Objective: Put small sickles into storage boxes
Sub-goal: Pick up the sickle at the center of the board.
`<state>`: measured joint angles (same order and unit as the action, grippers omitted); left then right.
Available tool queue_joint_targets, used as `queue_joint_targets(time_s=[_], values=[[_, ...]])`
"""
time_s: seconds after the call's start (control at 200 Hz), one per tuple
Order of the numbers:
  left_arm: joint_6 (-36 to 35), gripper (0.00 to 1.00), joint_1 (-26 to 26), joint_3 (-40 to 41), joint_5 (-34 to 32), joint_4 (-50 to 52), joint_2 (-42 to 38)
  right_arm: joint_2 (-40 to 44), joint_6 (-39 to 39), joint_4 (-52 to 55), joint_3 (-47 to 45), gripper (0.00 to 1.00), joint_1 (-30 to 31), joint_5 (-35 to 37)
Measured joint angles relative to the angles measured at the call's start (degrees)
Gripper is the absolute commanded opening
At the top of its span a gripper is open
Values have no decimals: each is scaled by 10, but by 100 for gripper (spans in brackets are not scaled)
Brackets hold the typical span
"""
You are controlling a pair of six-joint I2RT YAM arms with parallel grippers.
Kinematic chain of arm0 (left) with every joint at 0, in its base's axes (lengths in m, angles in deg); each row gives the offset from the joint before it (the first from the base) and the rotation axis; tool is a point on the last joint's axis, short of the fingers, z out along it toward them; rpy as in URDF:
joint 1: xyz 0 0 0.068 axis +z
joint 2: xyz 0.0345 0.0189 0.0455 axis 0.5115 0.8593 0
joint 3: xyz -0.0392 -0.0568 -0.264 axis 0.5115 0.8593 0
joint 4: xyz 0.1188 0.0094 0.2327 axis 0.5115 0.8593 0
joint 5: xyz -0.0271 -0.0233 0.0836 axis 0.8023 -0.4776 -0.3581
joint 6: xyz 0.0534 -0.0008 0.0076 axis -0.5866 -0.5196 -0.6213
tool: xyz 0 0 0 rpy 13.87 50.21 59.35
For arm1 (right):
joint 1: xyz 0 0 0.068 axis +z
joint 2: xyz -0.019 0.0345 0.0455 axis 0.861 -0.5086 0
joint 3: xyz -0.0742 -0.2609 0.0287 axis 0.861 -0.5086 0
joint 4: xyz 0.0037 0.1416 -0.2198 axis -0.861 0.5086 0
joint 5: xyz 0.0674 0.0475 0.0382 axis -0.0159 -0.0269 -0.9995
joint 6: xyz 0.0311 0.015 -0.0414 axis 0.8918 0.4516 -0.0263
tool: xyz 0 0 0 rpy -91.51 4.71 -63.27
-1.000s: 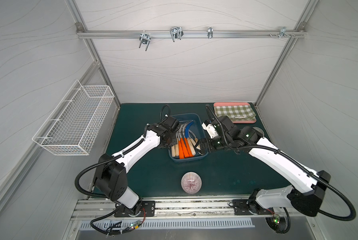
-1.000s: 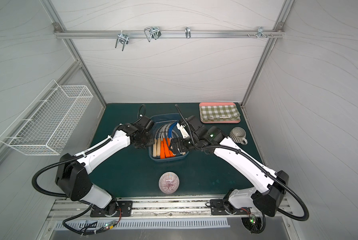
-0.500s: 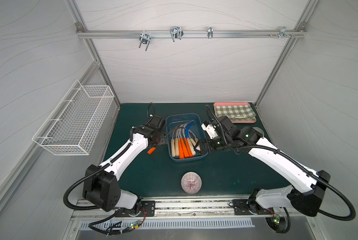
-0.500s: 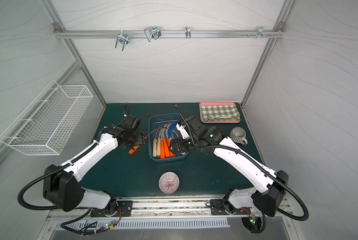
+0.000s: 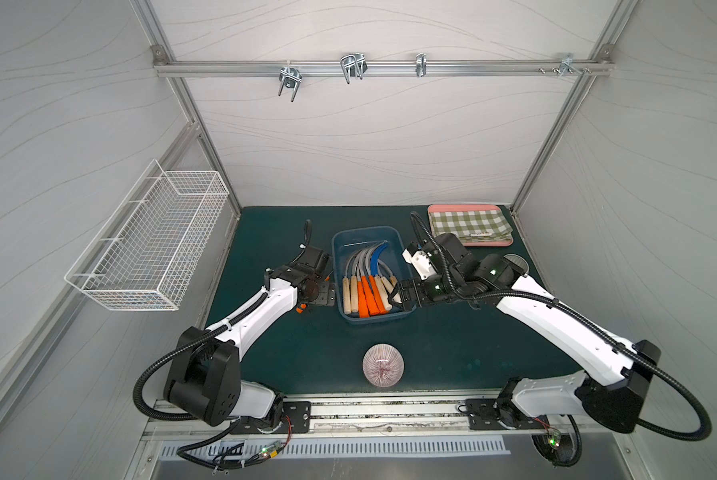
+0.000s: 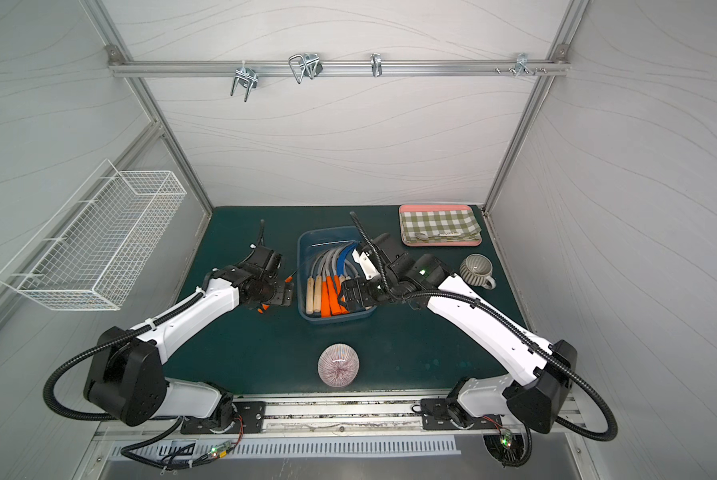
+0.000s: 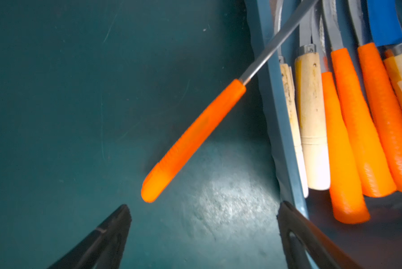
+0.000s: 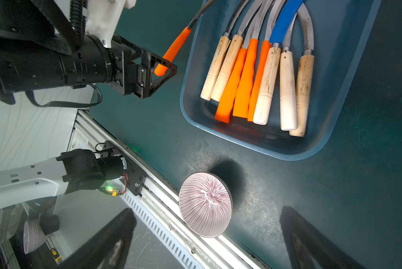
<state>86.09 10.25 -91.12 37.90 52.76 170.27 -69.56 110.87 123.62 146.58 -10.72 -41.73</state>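
Sickles, nine in all. Eight sickles (image 8: 246, 76) lie side by side in the tub (image 5: 367, 236), handles toward its near wall and blades curving to the far end. Ninth sickle (image 7: 193, 142), orange handle: the handle is outside the tub on the left arm's side, over the bench (image 5: 452, 345), and the blade slants across the tub wall into the interior. The handle's outline is blurred, so whether it rests on the bench cannot be told. Left gripper (image 7: 204, 208): jaws spread, empty, just beside the handle's butt end. Right gripper (image 5: 402, 296): jaws spread, empty, above the tub's near corner on its own side. Step, as judged: one sickle, only half out. Next move calls for the left gripper to close on the orange handle, raise it clear of the wall and lay it on the bench outside the tub, taking care that the blade does not catch the blades inside.
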Motion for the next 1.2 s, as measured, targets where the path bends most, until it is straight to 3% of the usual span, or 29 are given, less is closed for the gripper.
queue_joint_targets(time_s=[0.43,0.76,0.84,0.995,1.09,1.135,1.2], values=[[-29,79,41,0,-2,-78,130,0,-6,8,0,99,0,-4],[-32,46,41,-42,-6,-83,169,0,-10,11,0,99,0,-5],[-33,43,41,-49,-5,-84,174,0,-11,11,0,99,-1,-5],[-38,11,41,-58,-4,-84,185,0,-12,11,0,99,-1,-5],[-35,8,41,-64,-6,-83,184,0,-15,13,0,99,-1,-5],[-34,0,42,-65,-6,-85,184,0,-15,14,0,99,-1,-5],[-34,0,42,-65,-6,-84,181,0,-15,15,0,99,-1,-5]])
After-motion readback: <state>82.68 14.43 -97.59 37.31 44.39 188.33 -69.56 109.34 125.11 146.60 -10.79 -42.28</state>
